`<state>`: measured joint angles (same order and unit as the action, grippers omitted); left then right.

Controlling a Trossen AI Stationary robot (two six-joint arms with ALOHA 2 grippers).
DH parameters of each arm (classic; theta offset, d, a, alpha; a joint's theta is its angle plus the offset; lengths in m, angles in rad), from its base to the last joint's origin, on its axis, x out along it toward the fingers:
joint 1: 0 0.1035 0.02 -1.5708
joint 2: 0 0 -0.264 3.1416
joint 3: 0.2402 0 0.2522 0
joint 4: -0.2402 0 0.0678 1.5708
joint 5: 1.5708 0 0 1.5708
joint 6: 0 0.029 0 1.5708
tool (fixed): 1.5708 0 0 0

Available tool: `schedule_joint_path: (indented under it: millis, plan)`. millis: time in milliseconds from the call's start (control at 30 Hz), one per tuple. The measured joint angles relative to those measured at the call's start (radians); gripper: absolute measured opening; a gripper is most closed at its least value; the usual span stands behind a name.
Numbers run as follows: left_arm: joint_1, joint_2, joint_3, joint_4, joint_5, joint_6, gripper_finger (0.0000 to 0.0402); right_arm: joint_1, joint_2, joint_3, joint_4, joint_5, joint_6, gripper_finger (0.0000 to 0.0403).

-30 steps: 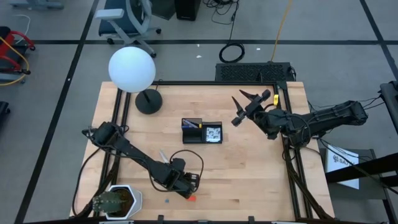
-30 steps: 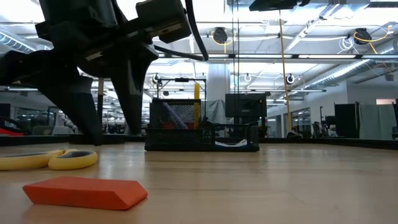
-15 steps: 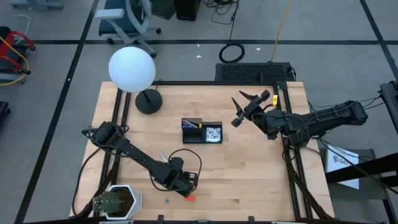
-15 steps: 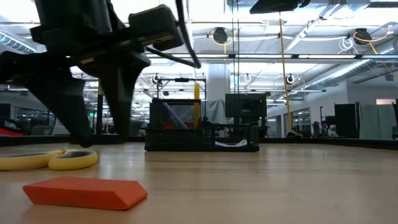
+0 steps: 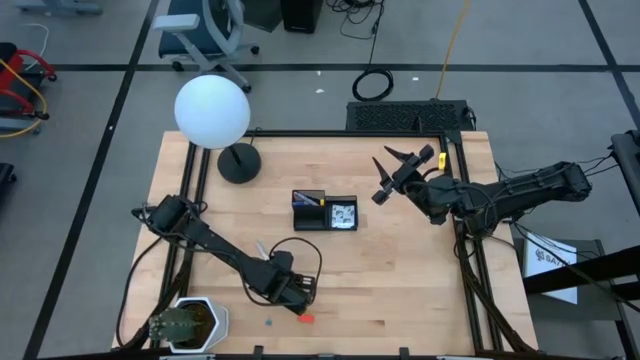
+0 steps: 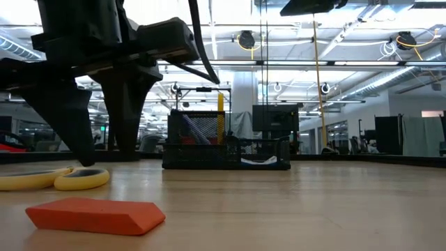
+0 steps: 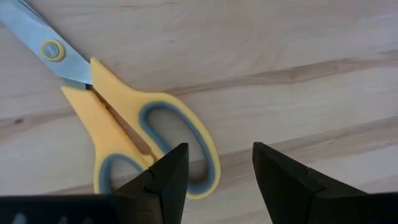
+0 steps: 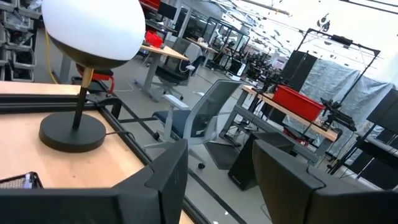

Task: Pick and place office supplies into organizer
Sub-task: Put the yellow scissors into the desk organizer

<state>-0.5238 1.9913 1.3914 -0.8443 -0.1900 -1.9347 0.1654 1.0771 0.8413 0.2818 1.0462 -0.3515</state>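
Left gripper (image 7: 214, 180), at the end of the dark arm reaching toward the near edge of the wooden tabletop (image 5: 400, 280), hangs low over the yellow-handled scissors (image 7: 124, 127) with its two dark fingers (image 7: 165, 180) parted and nothing between them. In the left wrist view one finger stands over the outer rim of a handle loop and the other over bare wood just beside it; whether either tip touches the handle cannot be told. The scissors lie flat with their grey-lined yellow loops toward the gripper and their steel blades pointing away. In the low view the fingers come down right behind the yellow loops (image 6: 52, 178).

A small red wedge-shaped eraser (image 5: 305, 319) lies on the wood just beside the left gripper (image 5: 292, 290), closer to the near edge; in the low view it sits flat in the foreground (image 6: 95, 214).

The small black rectangular organizer tray (image 5: 324, 211) stands near the middle of the tabletop, well apart from the scissors. One compartment holds upright pens and a yellow pencil, and another holds a pale patterned item.

Right gripper (image 5: 392, 172) is raised over the far right part of the tabletop, fingers apart and empty, pointing toward a lamp with a white globe (image 5: 212, 111) and round black base (image 5: 239, 162) at the far left corner.
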Motion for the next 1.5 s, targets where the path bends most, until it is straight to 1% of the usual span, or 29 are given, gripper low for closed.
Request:
schedule_joint_path:
  millis: [133, 300, 500, 567, 667, 867, 900, 1133, 1333, 1400, 1500]
  plan:
    - [0.006, 0.023, 0.0, 0.002, 0.015, 0.0, 0.0184, 0.0, 0.0, -0.011, -0.003, 0.0, 0.01, 0.0171]
    - [0.016, 0.063, 0.006, 0.018, 0.062, 0.017, 0.0184, 0.0, 0.0, -0.036, -0.003, -0.002, 0.088, 0.0171]
    - [0.027, 0.077, 0.005, 0.024, 0.085, 0.033, 0.0184, 0.0, 0.0, -0.039, -0.002, -0.003, 0.079, 0.0171]
    - [0.028, 0.077, 0.004, 0.024, 0.094, 0.046, 0.0178, 0.0, 0.0, -0.039, -0.003, -0.003, 0.079, 0.0171]
    - [0.03, 0.078, 0.003, 0.019, 0.111, 0.061, 0.0143, 0.0, 0.0, -0.039, -0.002, -0.003, 0.079, 0.0171]
    - [0.025, 0.08, 0.001, 0.011, 0.106, 0.098, 0.0028, 0.0, 0.0, -0.039, -0.002, -0.003, 0.078, 0.0171]
    - [0.024, 0.08, 0.001, 0.013, 0.104, 0.105, 0.0018, 0.0, 0.0, -0.039, -0.002, -0.003, 0.078, 0.0171]
    - [0.02, 0.082, 0.01, 0.014, 0.084, 0.156, 0.0014, 0.0, 0.0, -0.039, -0.002, -0.003, 0.078, 0.0171]
    - [0.006, 0.093, 0.083, -0.062, 0.022, 0.213, 0.0013, 0.0, 0.0, -0.039, -0.002, -0.003, 0.074, 0.0171]
    - [0.0, 0.094, 0.119, -0.085, -0.022, 0.225, 0.0013, 0.0, 0.0, -0.039, -0.002, -0.003, 0.031, 0.0171]
    - [-0.01, 0.088, 0.172, -0.135, -0.085, 0.233, 0.0013, 0.0, 0.0, -0.039, -0.001, -0.004, -0.107, 0.0171]
